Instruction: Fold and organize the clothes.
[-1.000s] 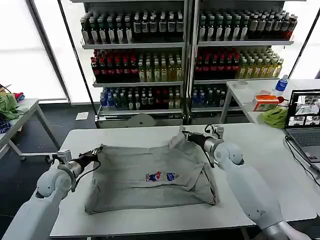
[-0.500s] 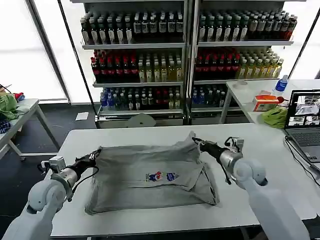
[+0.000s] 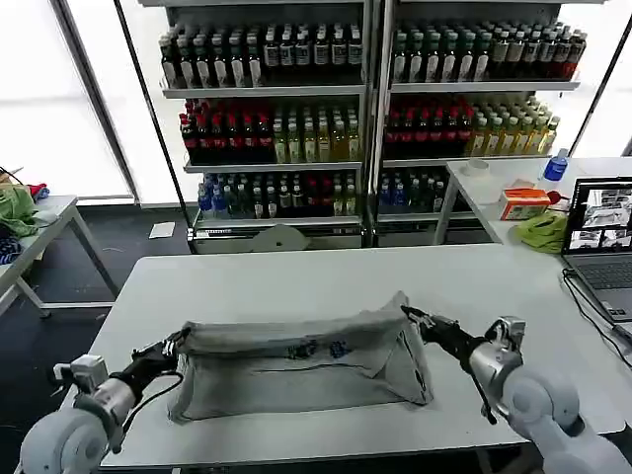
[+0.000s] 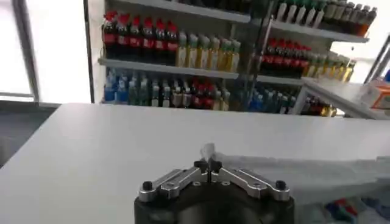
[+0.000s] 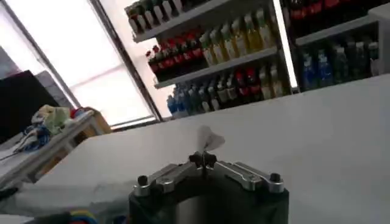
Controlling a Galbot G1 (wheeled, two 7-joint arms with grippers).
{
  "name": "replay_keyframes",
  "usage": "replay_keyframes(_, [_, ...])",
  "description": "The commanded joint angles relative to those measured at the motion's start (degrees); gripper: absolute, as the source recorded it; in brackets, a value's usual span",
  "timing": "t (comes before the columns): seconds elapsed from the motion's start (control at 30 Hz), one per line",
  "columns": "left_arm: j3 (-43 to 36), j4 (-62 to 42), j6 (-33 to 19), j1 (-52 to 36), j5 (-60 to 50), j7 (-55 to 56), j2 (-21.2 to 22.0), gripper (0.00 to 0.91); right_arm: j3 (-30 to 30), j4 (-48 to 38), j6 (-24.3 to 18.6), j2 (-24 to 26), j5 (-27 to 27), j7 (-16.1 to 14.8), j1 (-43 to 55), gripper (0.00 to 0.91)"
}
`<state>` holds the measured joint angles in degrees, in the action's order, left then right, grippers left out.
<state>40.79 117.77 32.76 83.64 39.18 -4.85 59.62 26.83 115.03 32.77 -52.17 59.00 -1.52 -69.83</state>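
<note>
A light grey shirt point(image 3: 296, 365) lies on the white table point(image 3: 296, 281), its far edge lifted and carried over the near half, the colourful chest print point(image 3: 316, 349) just showing under the fold. My left gripper point(image 3: 170, 349) is shut on the shirt's left corner, a tuft of grey cloth point(image 4: 208, 150) sticking out between its fingertips point(image 4: 208, 165). My right gripper point(image 3: 413, 318) is shut on the shirt's right corner, with a small flap of cloth point(image 5: 209, 139) above its fingertips point(image 5: 202, 160). Both grippers hold the raised edge a little above the table.
A laptop point(image 3: 602, 242) with cables sits at the table's right edge. Behind it a second table holds a bright green cloth point(image 3: 543, 230), an orange box point(image 3: 523, 202) and a bottle point(image 3: 556, 164). Drink shelves point(image 3: 365, 109) fill the back. A side table point(image 3: 30, 232) stands at the left.
Both grippers have pulled the shirt's far edge toward me, folding it over the front half. The chest print went from fully showing to nearly covered.
</note>
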Motion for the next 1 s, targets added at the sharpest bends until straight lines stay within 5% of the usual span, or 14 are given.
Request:
replay_keyframes(0.03, [2.96, 6.35, 0.33, 13.23, -8.83, -3.28, 2.74, 0.000, 5.21, 8.11, -0.34, 1.58, -1.94, 0.78, -15.96, 0.000])
replay_keyframes(0.13, [2.57, 6.37, 0.29, 15.29, -12.13, -4.64, 3.62, 0.030, 5.26, 8.49, -0.32, 1.31, -2.87, 1.03, -17.54, 0.000])
replay_keyframes(0.17, [2.53, 6.43, 0.29, 15.97, -13.05, -5.67, 3.72, 0.715, 5.26, 8.53, -0.23, 1.36, -3.49, 1.04, -17.97, 0.907])
replay_keyframes(0.2, [2.26, 6.44, 0.27, 16.40, -13.48, -6.04, 3.93, 0.907, 5.12, 8.46, -0.24, 1.26, -4.45, 1.13, -18.15, 0.907])
replay_keyframes(0.33, [1.99, 7.05, 0.23, 16.35, -13.72, -6.28, 4.71, 0.907, 5.41, 8.20, -0.25, 0.71, -6.77, 1.67, -17.80, 0.907])
replay_keyframes(0.53, [5.66, 9.76, 0.25, 15.74, -12.76, -5.11, 4.25, 0.907, 9.05, 8.67, -6.20, 1.22, -12.58, -0.55, -17.21, 0.907])
replay_keyframes(0.83, [8.53, 9.46, -4.65, 14.38, -5.54, 2.91, 6.68, 0.907, 12.33, 3.43, -29.69, 0.26, -27.07, -9.07, -14.10, 0.907])
replay_keyframes(0.87, [7.76, 9.40, -5.02, 14.33, -5.87, 3.76, 7.24, 0.907, 12.38, 1.54, -35.03, -0.29, -28.53, -10.24, -13.22, 0.907])
replay_keyframes(1.0, [3.02, 8.38, -8.88, 15.08, -13.27, 5.75, 12.86, 0.907, 13.11, -4.24, -41.04, -1.21, -30.13, -12.69, -11.34, 0.907])
